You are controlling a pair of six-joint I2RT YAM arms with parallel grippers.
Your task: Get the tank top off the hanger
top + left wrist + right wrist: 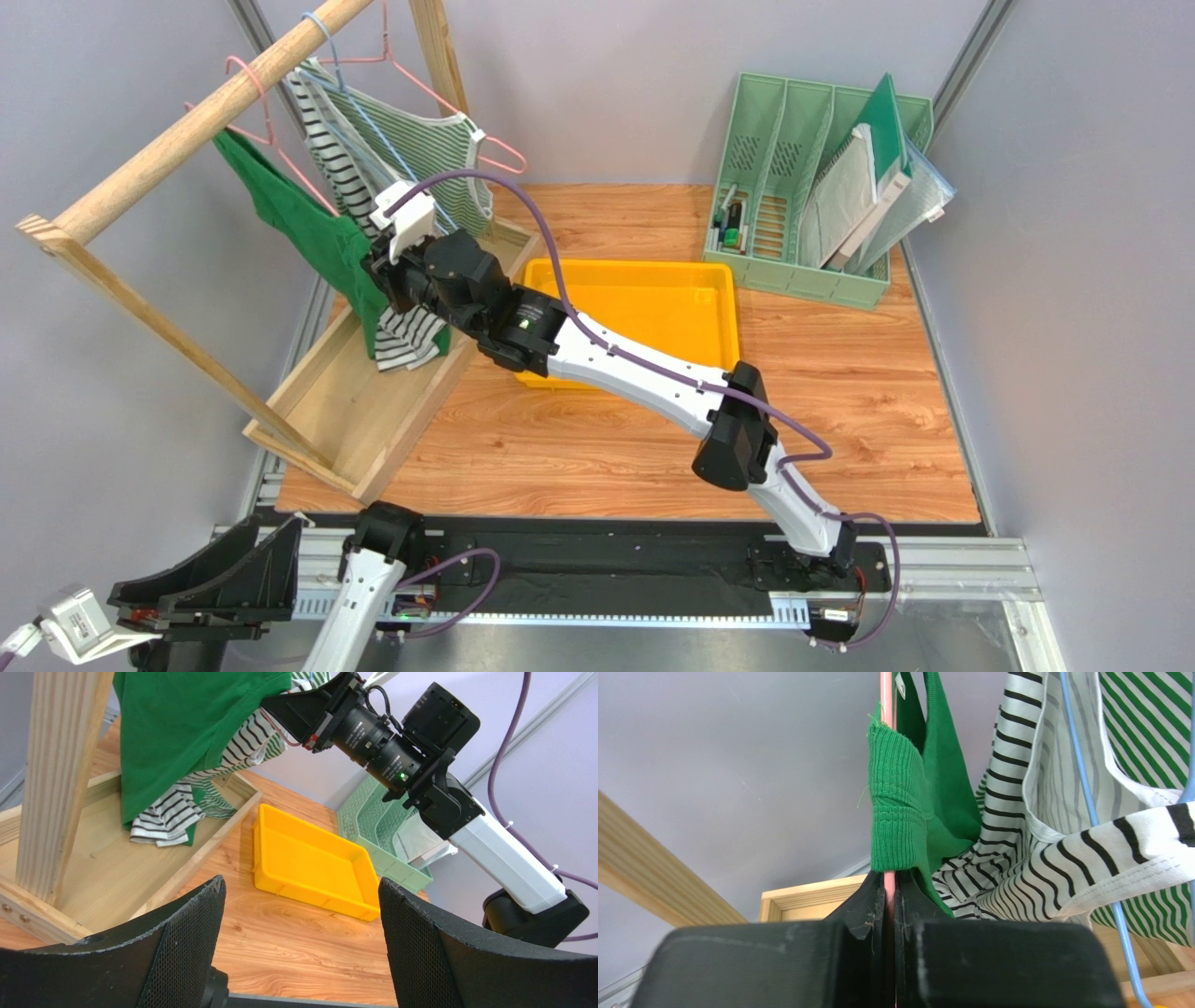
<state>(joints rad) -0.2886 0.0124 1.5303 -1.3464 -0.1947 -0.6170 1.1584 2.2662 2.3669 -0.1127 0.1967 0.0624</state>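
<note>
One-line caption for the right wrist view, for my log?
Close-up: right tool shut on the pink hanger just below the ribbed strap of the green tank top, striped tops alongside.

Bright, even light falling from above, soft shadows lying under the white right arm [631,375] on the light wooden tabletop [870,406], black right gripper [889,885] blurring near its lens, pinching the pink wire hanger [885,700].

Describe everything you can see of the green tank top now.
The green tank top is plain green knit with ribbed edging, hanging from the pink hanger on the wooden rail. One ribbed strap wraps over the hanger wire just above the right tool, which is shut on that wire. Its body drapes down against a striped top.
</note>
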